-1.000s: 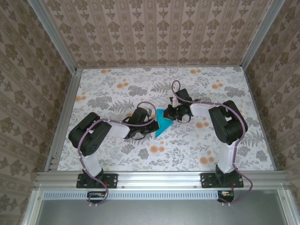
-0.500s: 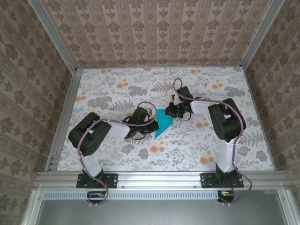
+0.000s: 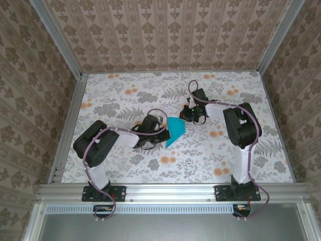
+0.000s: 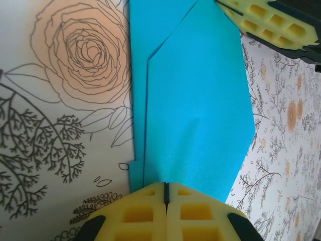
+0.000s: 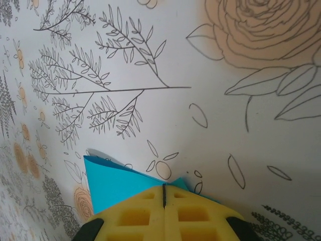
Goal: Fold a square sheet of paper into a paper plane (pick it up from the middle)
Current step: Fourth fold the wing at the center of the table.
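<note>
Both pincers are clamped shut on the teal paper (image 4: 200, 115), the left gripper (image 4: 165, 187) nipping one edge, the right gripper (image 5: 164, 190) the opposite corner.

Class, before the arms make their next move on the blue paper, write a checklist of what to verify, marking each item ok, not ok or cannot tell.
1. The left hand is shut, tips at one end of the paper: ok.
2. The right hand is shut, tips at the opposite end: ok.
3. The paper shows overlapping folded layers: ok.
4. Either hand pinches the paper rather than pressing on it: cannot tell.
5. The paper lies mid-way across the table, away from its edges: ok.
</note>
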You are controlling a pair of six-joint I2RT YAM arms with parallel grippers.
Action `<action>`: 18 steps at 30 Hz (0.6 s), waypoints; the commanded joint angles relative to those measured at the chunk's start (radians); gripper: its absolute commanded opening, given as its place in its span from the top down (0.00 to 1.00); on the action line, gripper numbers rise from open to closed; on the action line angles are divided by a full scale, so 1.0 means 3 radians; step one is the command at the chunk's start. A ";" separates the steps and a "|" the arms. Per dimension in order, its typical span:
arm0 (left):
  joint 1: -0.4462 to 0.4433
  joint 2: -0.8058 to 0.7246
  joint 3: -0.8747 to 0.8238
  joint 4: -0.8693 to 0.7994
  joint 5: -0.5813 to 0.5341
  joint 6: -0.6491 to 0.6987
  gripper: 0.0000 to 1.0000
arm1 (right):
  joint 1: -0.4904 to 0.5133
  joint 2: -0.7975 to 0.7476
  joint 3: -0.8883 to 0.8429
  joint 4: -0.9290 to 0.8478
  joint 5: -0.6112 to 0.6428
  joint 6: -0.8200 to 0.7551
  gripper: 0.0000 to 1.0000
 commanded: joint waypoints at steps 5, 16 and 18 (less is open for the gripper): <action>-0.0048 0.0071 -0.0098 -0.0638 -0.0005 0.0083 0.97 | -0.0096 -0.0093 0.0169 -0.0130 0.0211 -0.0066 0.95; -0.0048 0.0071 -0.0084 -0.0640 -0.0020 0.0073 0.97 | 0.0159 -0.0576 -0.0502 0.0301 -0.0273 0.0129 0.92; -0.0048 0.0072 -0.0084 -0.0640 -0.0020 0.0073 0.97 | 0.0251 -0.0570 -0.0588 0.0361 -0.0334 0.0191 0.92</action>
